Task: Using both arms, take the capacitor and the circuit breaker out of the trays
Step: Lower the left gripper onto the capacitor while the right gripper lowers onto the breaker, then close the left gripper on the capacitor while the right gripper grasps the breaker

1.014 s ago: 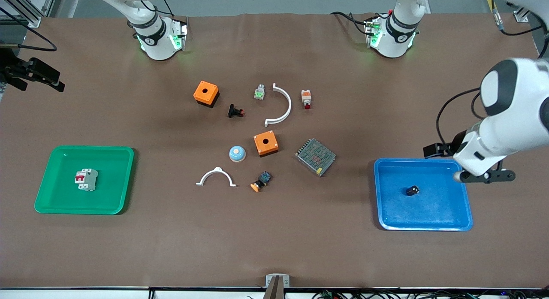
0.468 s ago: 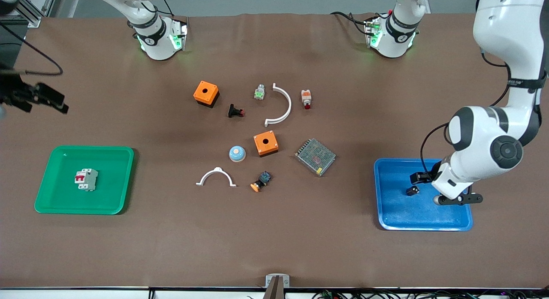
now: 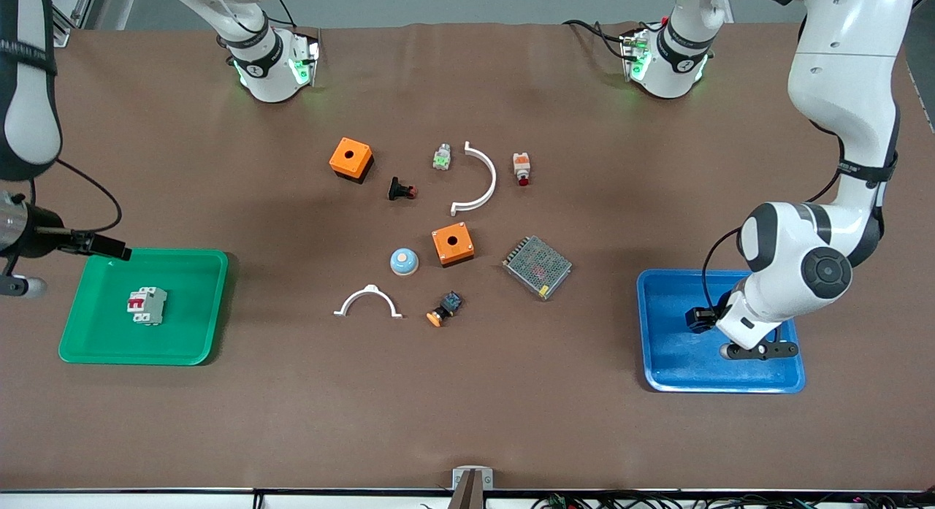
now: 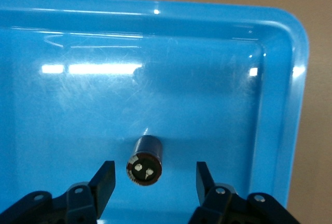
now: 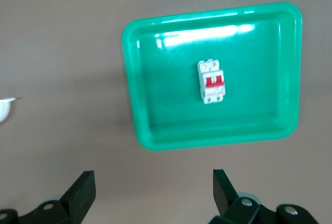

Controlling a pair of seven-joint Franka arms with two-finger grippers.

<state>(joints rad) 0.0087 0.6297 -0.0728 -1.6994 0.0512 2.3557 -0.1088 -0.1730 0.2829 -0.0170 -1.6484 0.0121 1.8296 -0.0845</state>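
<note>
The capacitor [image 4: 145,160], a stubby black cylinder, stands upright in the blue tray [image 4: 280,79]. My left gripper [image 4: 154,180] is open and low in that tray, one finger on each side of the capacitor without touching it. In the front view the left hand [image 3: 741,323] covers the capacitor over the blue tray [image 3: 730,383]. The breaker [image 3: 147,305], white with a red lever, lies in the green tray [image 3: 102,352]. My right gripper [image 5: 153,190] is open and empty above bare table beside the green tray [image 5: 136,105], apart from the breaker [image 5: 211,81].
In the table's middle lie two orange boxes [image 3: 350,158] [image 3: 452,245], a black push button [image 3: 401,190], a white-green module [image 3: 441,158], a white-orange module [image 3: 521,168], two white arcs [image 3: 478,179] [image 3: 368,301], a blue dome [image 3: 404,261], a metal grid unit [image 3: 537,266] and an orange-tipped button [image 3: 443,309].
My left arm has swung down into the blue tray until its open fingers flank the capacitor. My right gripper has moved toward the green tray. Capacitor and breaker have not moved.
</note>
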